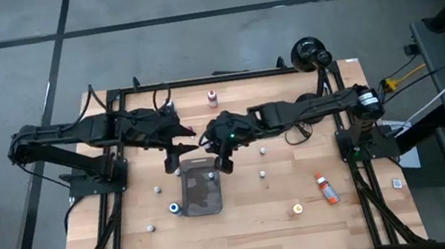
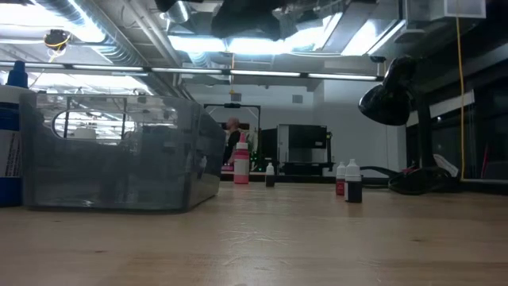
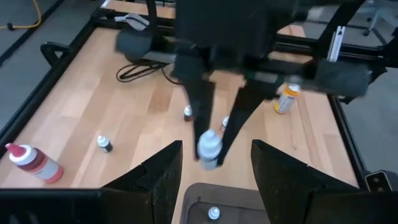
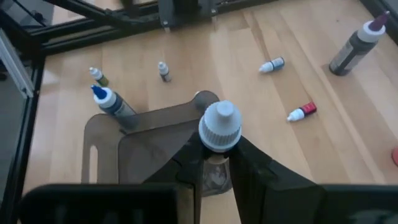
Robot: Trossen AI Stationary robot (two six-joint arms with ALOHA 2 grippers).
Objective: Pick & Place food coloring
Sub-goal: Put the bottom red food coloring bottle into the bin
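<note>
The food coloring is a set of tiny bottles scattered over the wooden table. My right gripper [image 1: 225, 161] hangs over the dark grey tray [image 1: 201, 200], shut on a white-capped bottle [image 4: 219, 127]. Another small bottle [image 1: 212, 175] stands inside the tray, and a blue-capped one [image 1: 174, 208] stands at its outer wall. My left gripper [image 3: 214, 180] is open, just left of the right gripper near the tray's far edge, touching nothing. Loose bottles [image 1: 261, 174] stand on their bases or lie on their sides. My right gripper pinches the bottle's body [image 4: 215, 167] just under the white cap between its two fingers [image 3: 202, 109]. The fingers come from above, pointing down. The bottle sits at their free ends, upright with its cap up, lifted clear above the tray.
A larger red bottle [image 1: 212, 98] stands near the far edge. An orange bottle [image 1: 327, 188] lies at the near right, with a small orange one [image 1: 297, 209] beside it. Tiny bottles [image 1: 158, 188] [image 1: 150, 227] stand left of the tray. A black lamp [image 1: 311, 53] stands at the far right corner.
</note>
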